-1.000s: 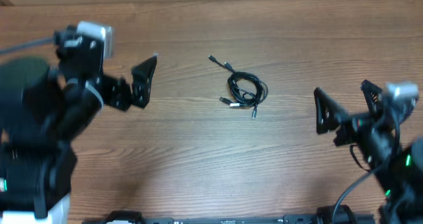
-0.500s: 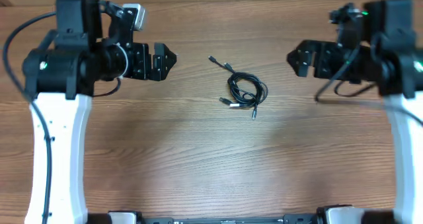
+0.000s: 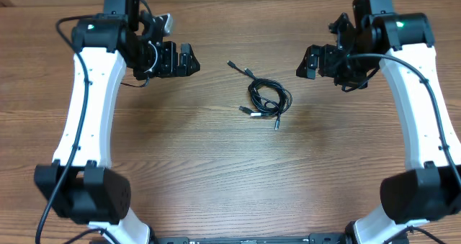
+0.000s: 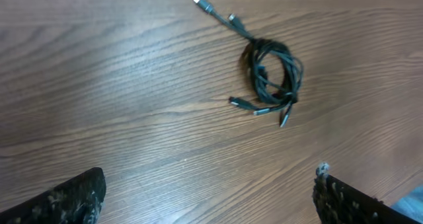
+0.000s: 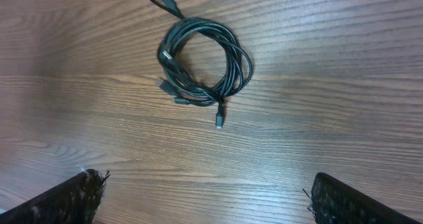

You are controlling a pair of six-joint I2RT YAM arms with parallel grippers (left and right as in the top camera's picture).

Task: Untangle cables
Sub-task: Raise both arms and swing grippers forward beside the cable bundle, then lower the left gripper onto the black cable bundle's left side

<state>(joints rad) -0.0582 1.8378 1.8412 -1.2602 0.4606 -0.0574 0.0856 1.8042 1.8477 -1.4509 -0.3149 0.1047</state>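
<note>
The cables [image 3: 253,93] lie on the wooden table [image 3: 216,172] as one small black coil with loose plug ends; one strand trails toward the upper left. My left gripper [image 3: 187,60] hovers left of the coil, open and empty, pointing at it. Right of the coil, my right gripper [image 3: 307,62] is also open and empty. In the left wrist view the cables [image 4: 254,69] sit well ahead of my left gripper [image 4: 208,204]. The right wrist view shows the cables [image 5: 239,62] ahead of my right gripper [image 5: 208,197]. Neither gripper touches them.
Both white arms reach in from the near corners, with their bases [image 3: 86,197] at the front left and at the front right [image 3: 418,197]. Bare wood surrounds the coil on every side.
Both arms have come down from higher poses and now reach toward the coil from each side. The cables have not moved. Both grippers stayed open.
</note>
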